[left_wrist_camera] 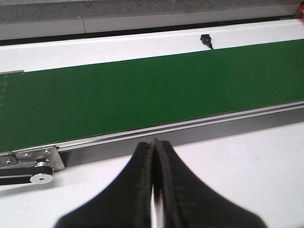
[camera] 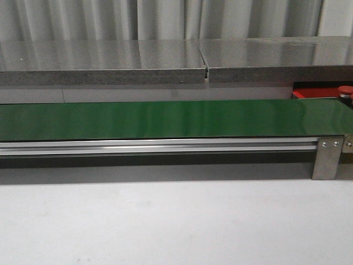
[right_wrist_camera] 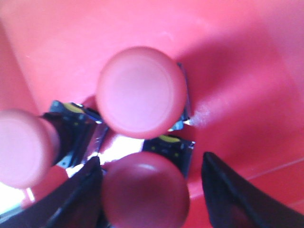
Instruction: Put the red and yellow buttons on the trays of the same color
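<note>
Right gripper jaws part open, straddling small round red-capped button inside flat bright red plastic tray; two more buttons at 12 and 9 o'clock. Left gripper jaws closed, empty, near long green belt.

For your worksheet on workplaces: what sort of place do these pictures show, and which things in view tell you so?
Probably a factory-style sorting bench or automation test cell. A long green conveyor belt on an aluminium frame crosses the table, and red buttons sit in a red tray under the right gripper.

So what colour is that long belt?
Green belt, clearest in the front view.
</note>
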